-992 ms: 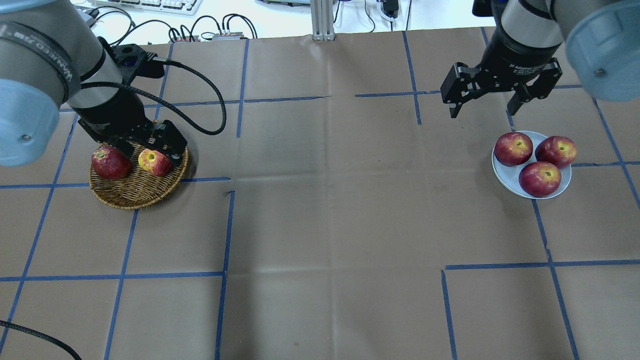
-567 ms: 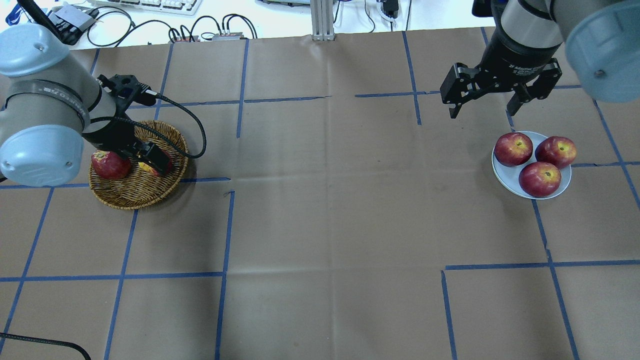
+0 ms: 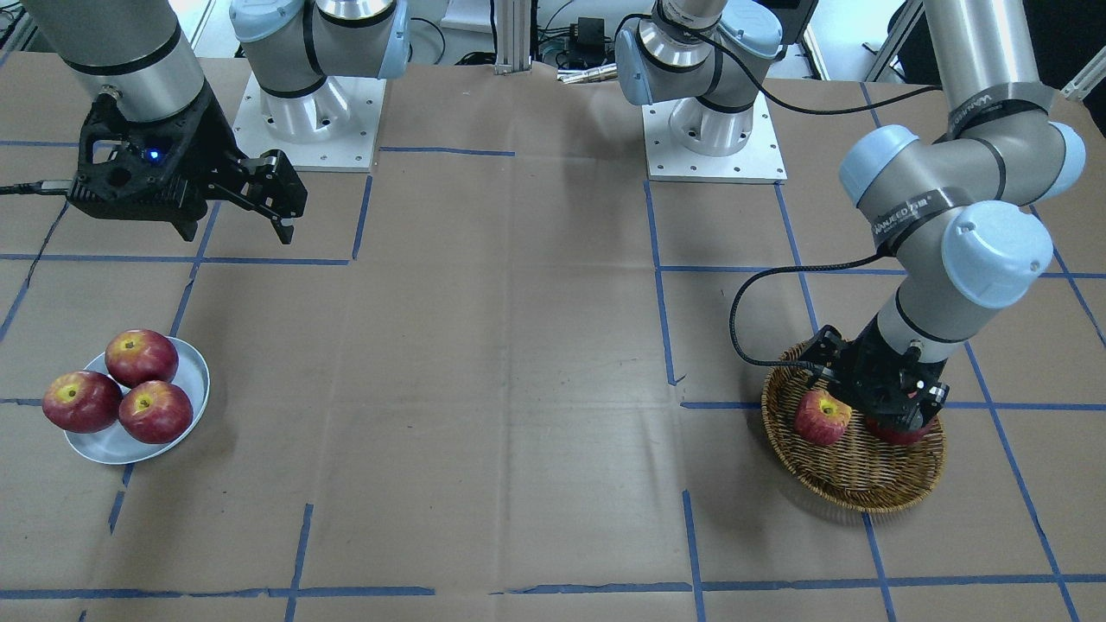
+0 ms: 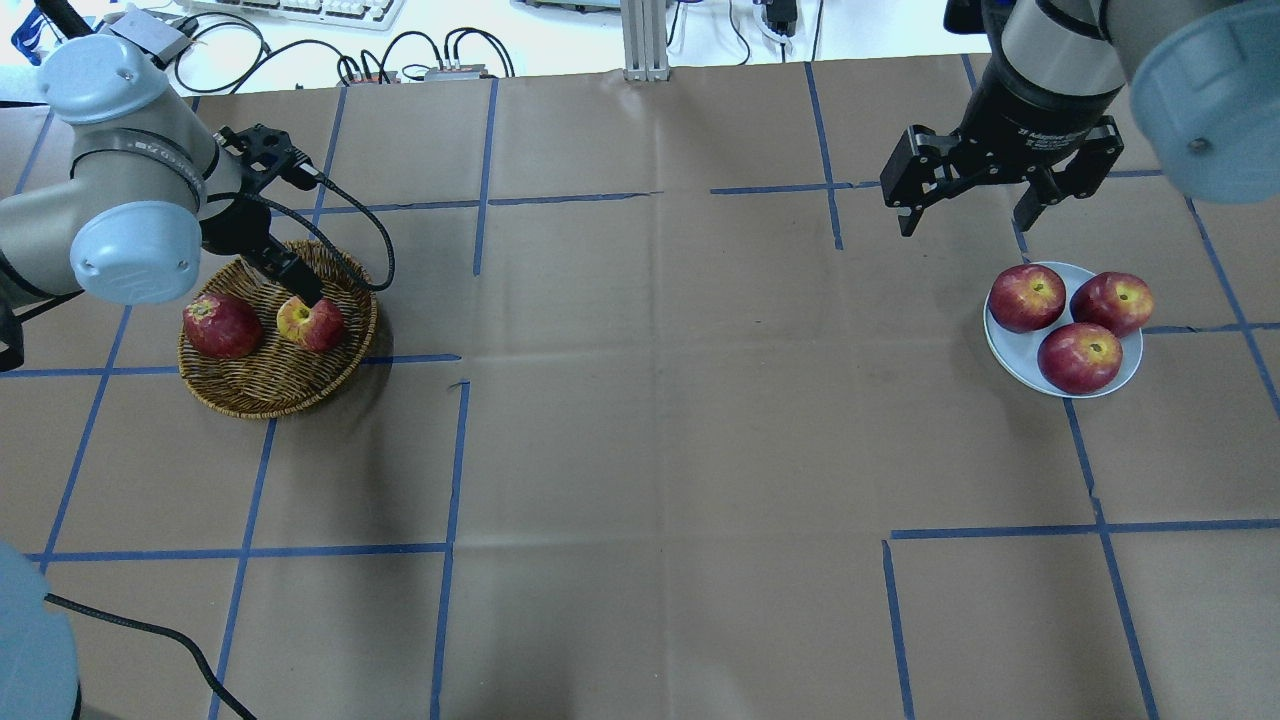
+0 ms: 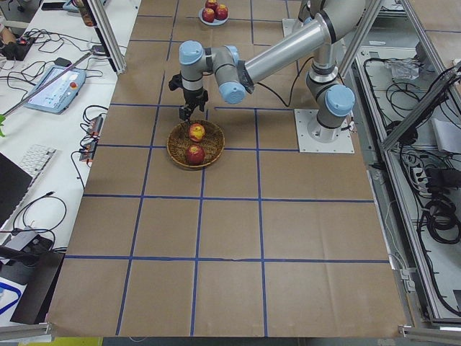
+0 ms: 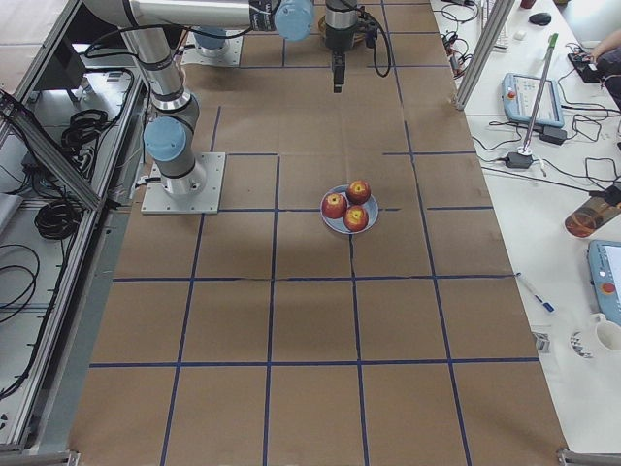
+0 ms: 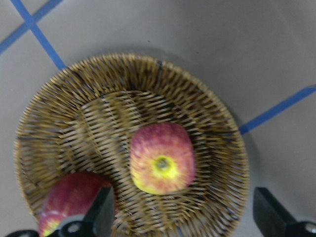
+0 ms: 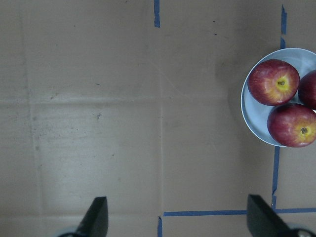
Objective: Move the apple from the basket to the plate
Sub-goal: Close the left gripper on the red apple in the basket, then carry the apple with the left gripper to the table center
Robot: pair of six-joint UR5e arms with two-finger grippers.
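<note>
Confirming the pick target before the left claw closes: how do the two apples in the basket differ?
Colour: the lighter apple is pinkish-red streaked with yellow; the darker apple is deep red.
Place: the lighter apple lies nearer the middle of the basket; the darker apple lies by its rim.
Size: the lighter apple looks slightly smaller than the darker apple.
Both lie loose, not touching.

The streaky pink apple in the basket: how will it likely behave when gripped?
The apple looks round and smooth-skinned, so it may slip or roll if the open left gripper squeezes off-centre. It rests on the bumpy weave of the basket, so a nudge could rock it.
</note>
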